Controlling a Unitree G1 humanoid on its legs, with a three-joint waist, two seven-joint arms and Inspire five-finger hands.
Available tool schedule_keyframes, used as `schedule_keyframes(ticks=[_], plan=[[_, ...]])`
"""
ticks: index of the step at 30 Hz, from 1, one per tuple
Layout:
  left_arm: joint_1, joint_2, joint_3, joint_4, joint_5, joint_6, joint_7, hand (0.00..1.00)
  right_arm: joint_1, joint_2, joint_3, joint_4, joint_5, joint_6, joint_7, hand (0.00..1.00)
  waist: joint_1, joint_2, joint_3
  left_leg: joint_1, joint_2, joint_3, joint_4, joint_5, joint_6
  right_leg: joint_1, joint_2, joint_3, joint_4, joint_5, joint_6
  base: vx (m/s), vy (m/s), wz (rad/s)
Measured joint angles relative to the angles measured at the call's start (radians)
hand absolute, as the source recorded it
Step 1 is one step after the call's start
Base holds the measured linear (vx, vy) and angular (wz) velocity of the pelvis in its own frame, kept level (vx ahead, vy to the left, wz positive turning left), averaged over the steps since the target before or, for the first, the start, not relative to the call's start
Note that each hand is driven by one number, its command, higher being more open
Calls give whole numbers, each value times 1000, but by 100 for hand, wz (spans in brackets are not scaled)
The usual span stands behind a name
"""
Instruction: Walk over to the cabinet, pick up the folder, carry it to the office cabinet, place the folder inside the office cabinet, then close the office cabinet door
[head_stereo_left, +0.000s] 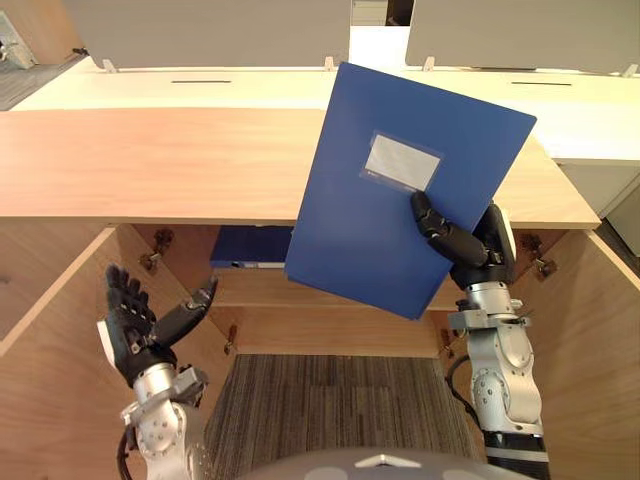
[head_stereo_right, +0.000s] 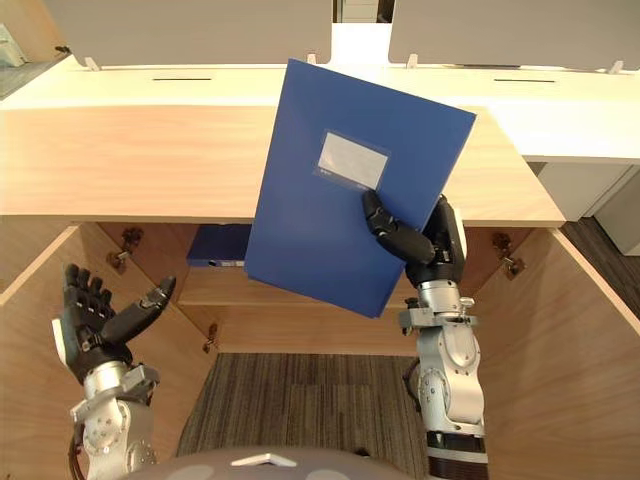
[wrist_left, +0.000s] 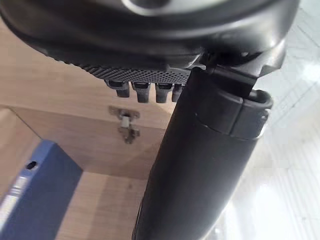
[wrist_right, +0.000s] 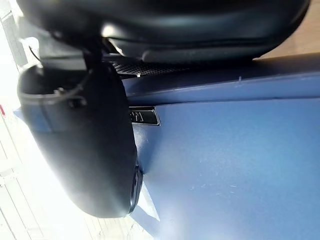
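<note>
Folder (head_stereo_left: 400, 190) is up in the air, not yet in the office cabinet (head_stereo_left: 330, 330). You are holding it in front of the desk (head_stereo_left: 150, 160) edge, above the open compartment.

- Long axis is running near upright, with the top leaning toward the robot's right and the labelled face turned to the head camera.
- Right hand (head_stereo_left: 487, 250) is pinching the folder at its lower right edge. The thumb is lying across the front face just under the label pocket (head_stereo_left: 402, 162), and the fingers are going behind the cover.
- Shelf (head_stereo_left: 260, 290) is sitting below and beyond the folder's bottom corner. Another blue file (head_stereo_left: 248, 245) is lying flat at its back left.
- Left door (head_stereo_left: 50, 380) and right door (head_stereo_left: 600, 350) are both standing open.
- Left hand (head_stereo_left: 140, 320) is hovering low by the left door, fingers spread, thumb out, touching nothing.

My reading: the right arm is doing the carrying, so you are looking at lowering the folder and tipping its long axis toward level to pass it under the desk edge.
</note>
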Motion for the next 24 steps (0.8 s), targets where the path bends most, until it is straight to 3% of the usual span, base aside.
schedule_keyframes(ticks=[5,10,20,24], plan=[[4,7,-15,255,109,47,-45,100,0,-12,10,-10,-8,0,-10,0,0,0,-6,-7,-3,-8,0,1,0,-2,-3,-7,0,-2,3,-14,5,5],[-5,16,-69,536,218,88,-100,100,-1,-70,91,-47,-137,-14,-44,0,0,-6,-10,-7,-2,-6,0,1,0,-4,-2,-3,-1,-2,3,-2,1,-1],[-94,113,-131,847,314,104,-87,100,-27,-195,416,-49,-313,-30,-33,0,5,-10,-13,-11,4,20,9,1,0,-19,6,28,0,2,-3,-26,2,-8],[-130,162,-143,960,342,108,-81,100,-60,-243,507,33,-356,-51,-28,0,4,-7,-7,-31,5,27,10,0,-3,-44,8,34,-1,9,-3,-33,5,-6]])
